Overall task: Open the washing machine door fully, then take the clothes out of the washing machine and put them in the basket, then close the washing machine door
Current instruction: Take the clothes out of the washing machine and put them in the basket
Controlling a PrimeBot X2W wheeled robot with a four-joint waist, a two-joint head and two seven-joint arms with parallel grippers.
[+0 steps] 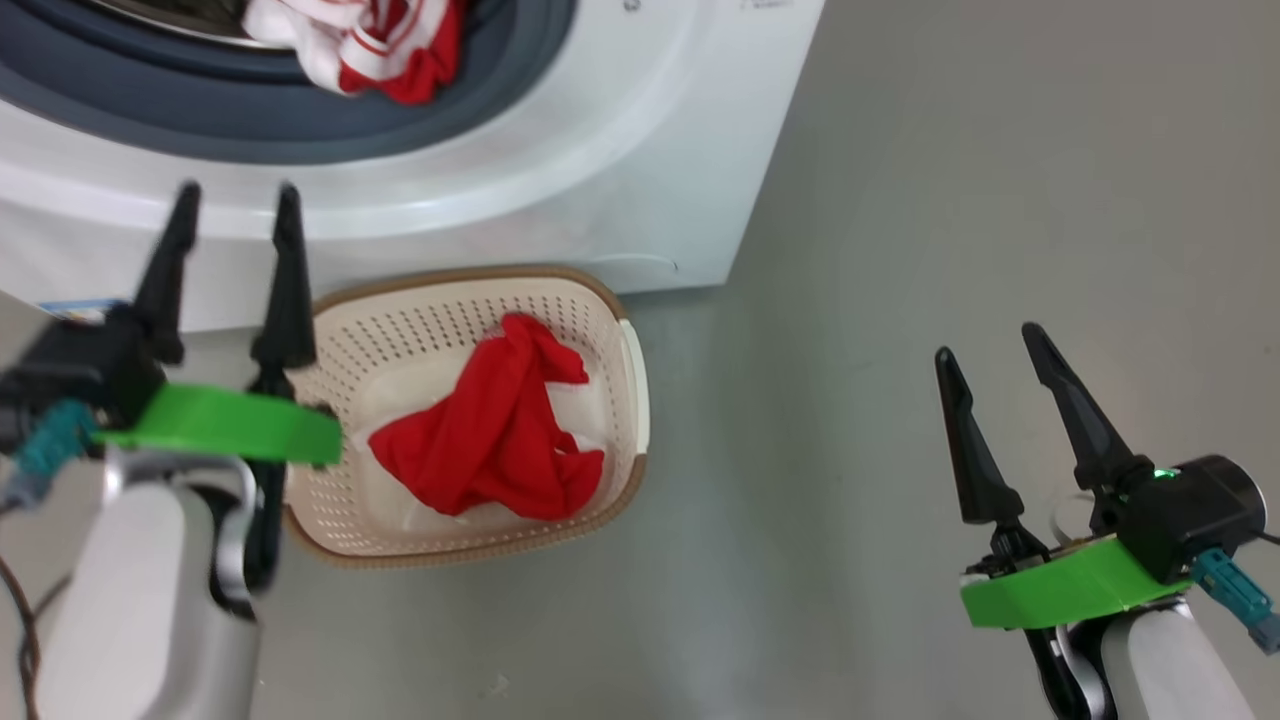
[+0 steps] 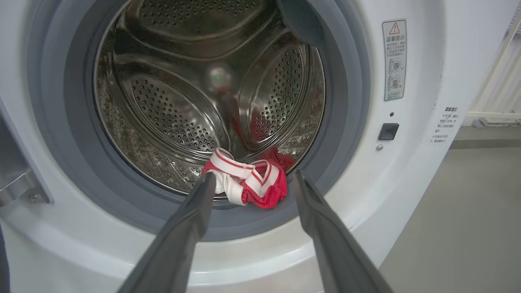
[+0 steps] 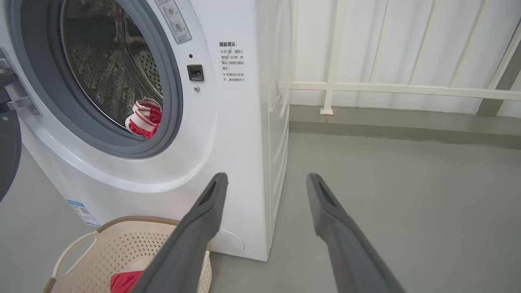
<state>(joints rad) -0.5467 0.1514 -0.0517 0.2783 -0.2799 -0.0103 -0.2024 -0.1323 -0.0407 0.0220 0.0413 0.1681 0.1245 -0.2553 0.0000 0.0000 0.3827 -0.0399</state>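
My left pincer (image 1: 238,195) hung released, fingers spread and empty, before the washer (image 1: 600,150) and just left of the basket (image 1: 450,275). Beyond its fingers the striped garment (image 2: 244,183) lay at the drum (image 2: 171,101) lip, against the gasket (image 2: 346,122). The basket sat just before the washer with the red garment (image 1: 490,430) inside. Far right, my right pincer (image 1: 987,342) was likewise released, empty, over the floor (image 1: 850,300).
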